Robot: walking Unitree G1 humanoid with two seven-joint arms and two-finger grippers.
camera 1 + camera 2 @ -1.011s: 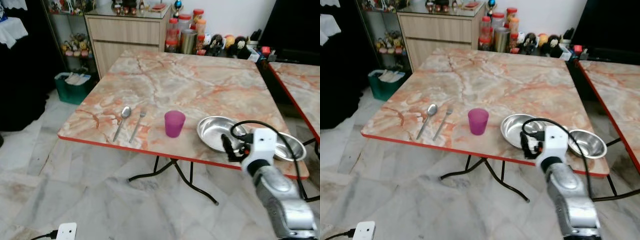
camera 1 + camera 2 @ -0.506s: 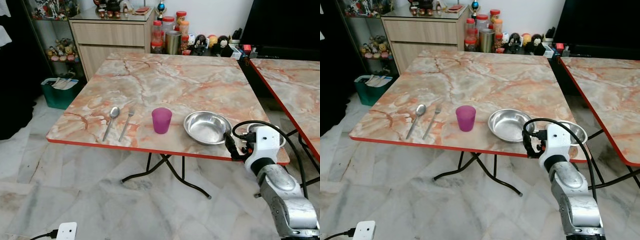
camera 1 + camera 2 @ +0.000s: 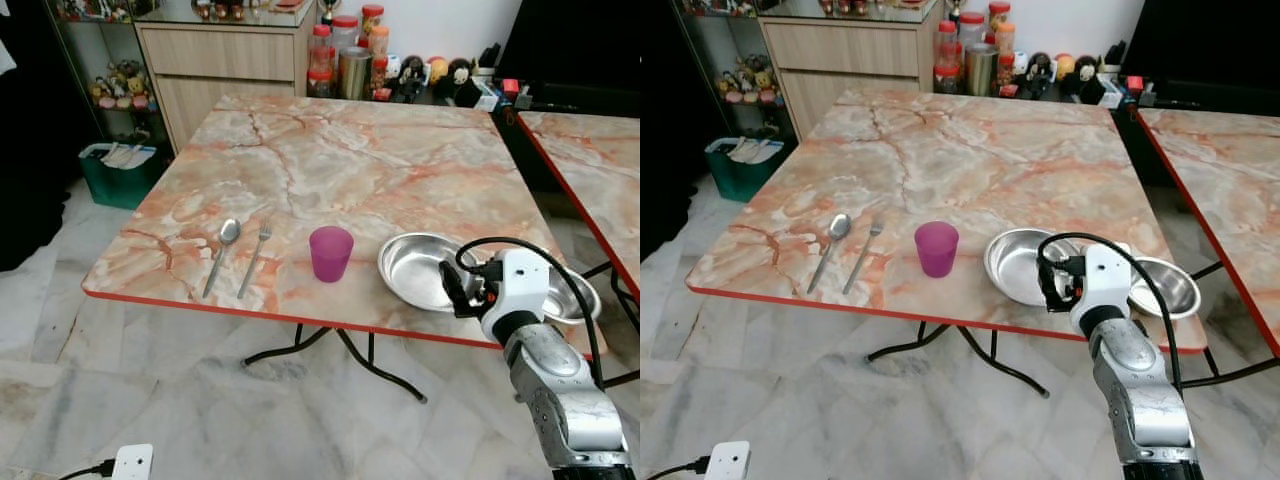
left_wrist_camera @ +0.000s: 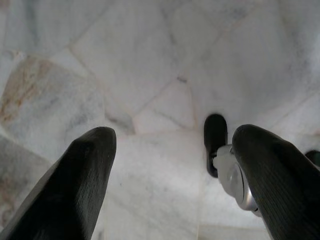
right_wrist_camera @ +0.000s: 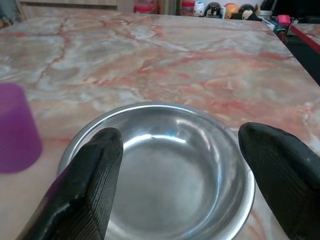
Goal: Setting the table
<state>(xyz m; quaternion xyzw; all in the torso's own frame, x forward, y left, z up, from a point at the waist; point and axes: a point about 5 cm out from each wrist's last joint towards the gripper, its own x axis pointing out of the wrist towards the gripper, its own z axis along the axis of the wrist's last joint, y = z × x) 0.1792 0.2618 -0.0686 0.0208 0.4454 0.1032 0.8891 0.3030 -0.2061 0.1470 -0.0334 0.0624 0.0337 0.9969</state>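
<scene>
On the marble table (image 3: 340, 160) lie a spoon (image 3: 221, 252) and a fork (image 3: 256, 258) side by side near the front left. A purple cup (image 3: 330, 252) stands right of them. A wide steel bowl (image 3: 418, 268) sits right of the cup, and a smaller steel bowl (image 3: 575, 298) shows partly behind my right arm. My right gripper (image 3: 449, 288) is open at the wide bowl's near right rim, and in the right wrist view its fingers (image 5: 90, 175) straddle the wide bowl (image 5: 165, 160) with nothing held. My left gripper (image 4: 172, 145) hangs open over the floor.
The table's red front edge (image 3: 250, 312) is just below my right wrist. A second marble table (image 3: 590, 165) stands close on the right. A wooden cabinet (image 3: 225, 60), jars (image 3: 345, 65) and a green bin (image 3: 120, 172) stand behind. The white top of my left gripper shows over the floor.
The whole view has shifted as the camera moved. My right gripper has moved a little at the wide bowl's rim. The tableware has not moved.
</scene>
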